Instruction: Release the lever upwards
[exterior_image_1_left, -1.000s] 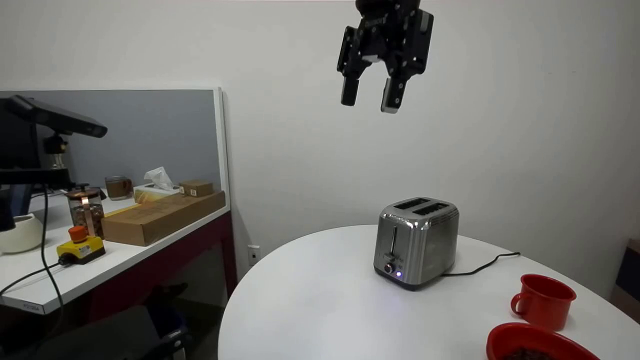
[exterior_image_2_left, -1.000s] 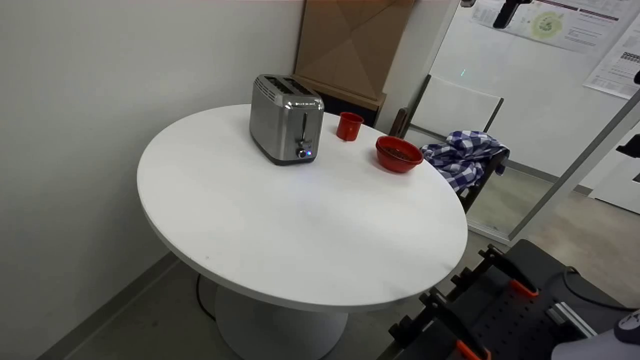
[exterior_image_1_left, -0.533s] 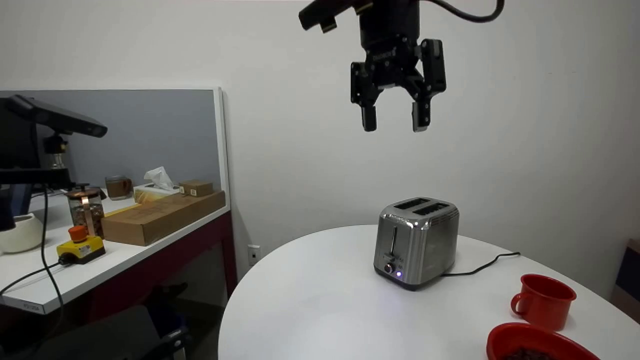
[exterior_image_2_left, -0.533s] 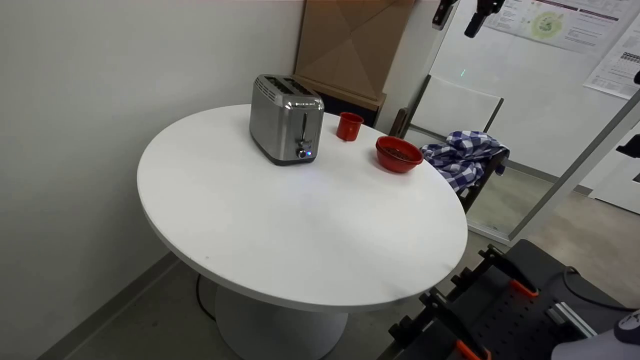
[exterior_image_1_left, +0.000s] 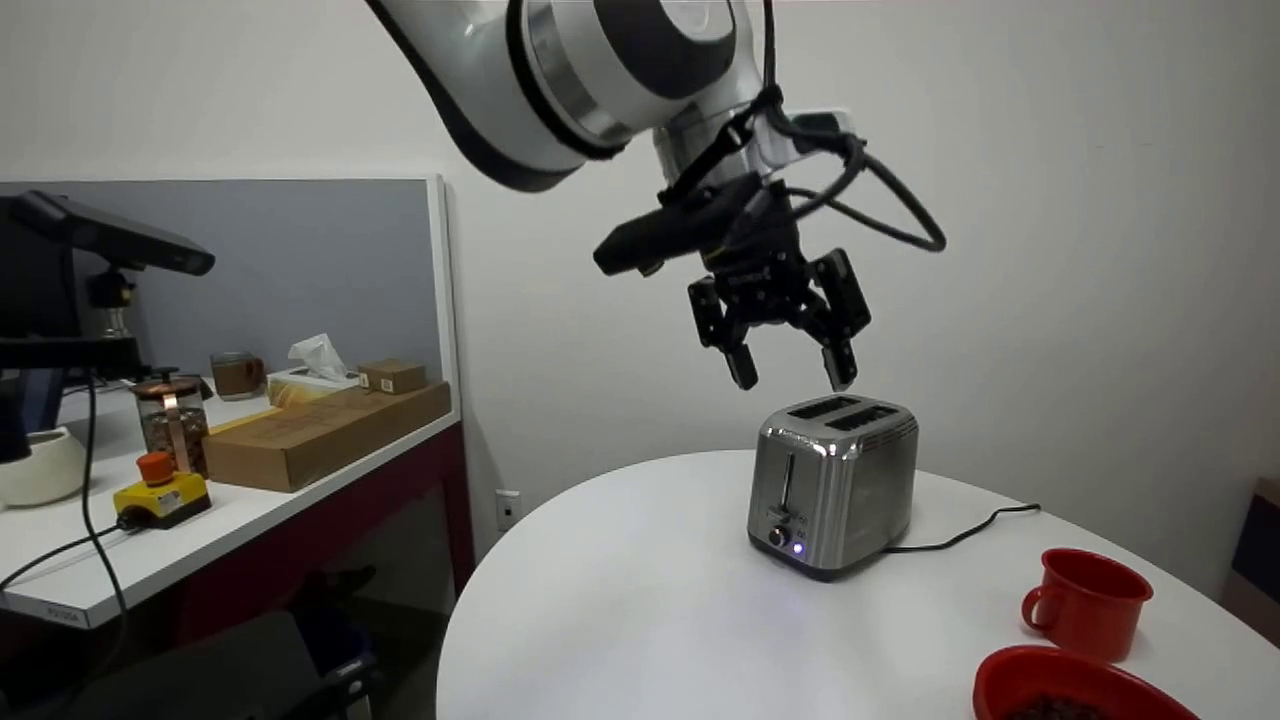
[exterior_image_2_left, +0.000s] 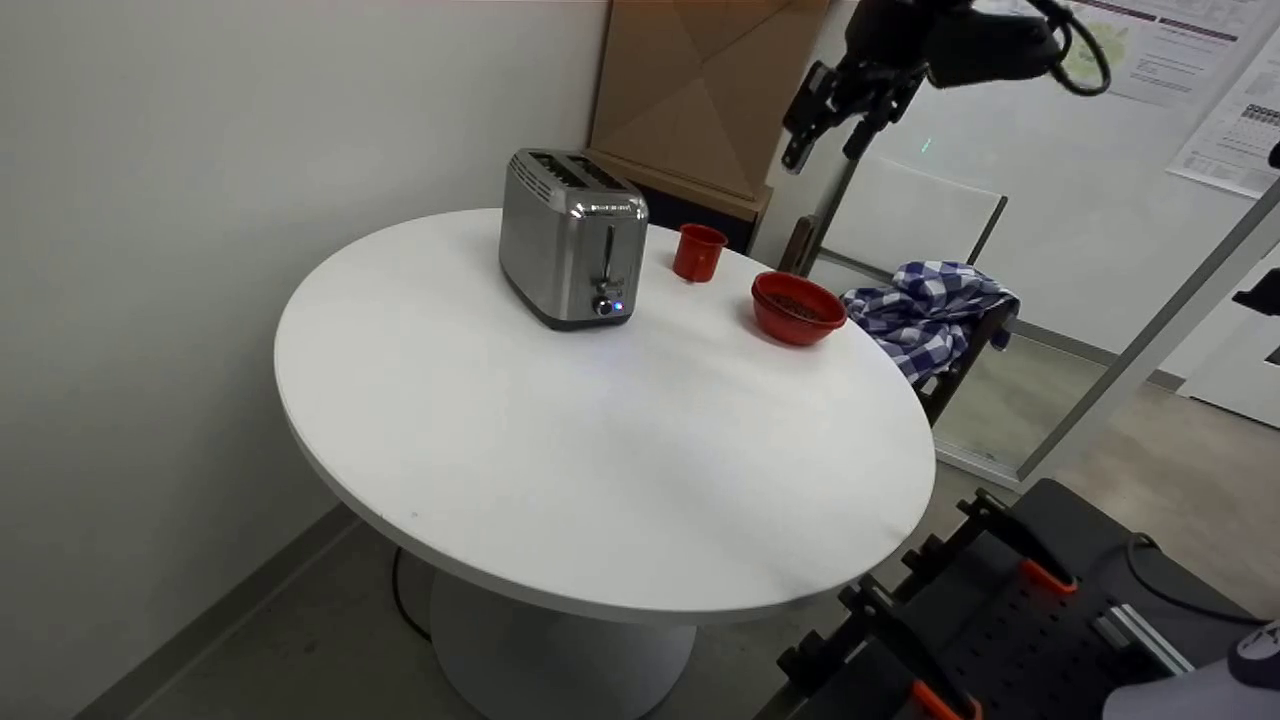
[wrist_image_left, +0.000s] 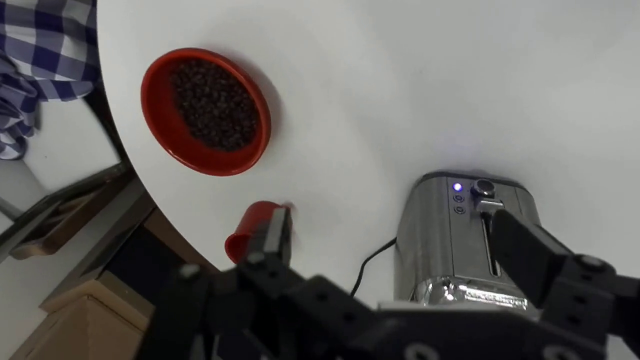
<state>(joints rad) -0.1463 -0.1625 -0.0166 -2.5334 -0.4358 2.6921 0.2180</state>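
Arm (exterior_image_1_left: 590, 80) down and closer to the toaster (exterior_image_1_left: 835, 490) since the earlier frame; toaster unmoved. Jaws spread wide, gripping nothing. Lever (wrist_image_left: 489, 205) on the toaster's end face, lower than the jaws in both exterior views and well apart from them, at the bottom of its slot (exterior_image_1_left: 787, 480), just above the dial (wrist_image_left: 484, 187). Slot's long axis upright; lever juts outward from that face, its own length seemingly crosswise to the slot.

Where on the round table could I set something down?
In an exterior view, bare round table lies between the toaster and the near rim, and between toaster and left rim. It's crowded from toaster past the red mug to the red bowl.
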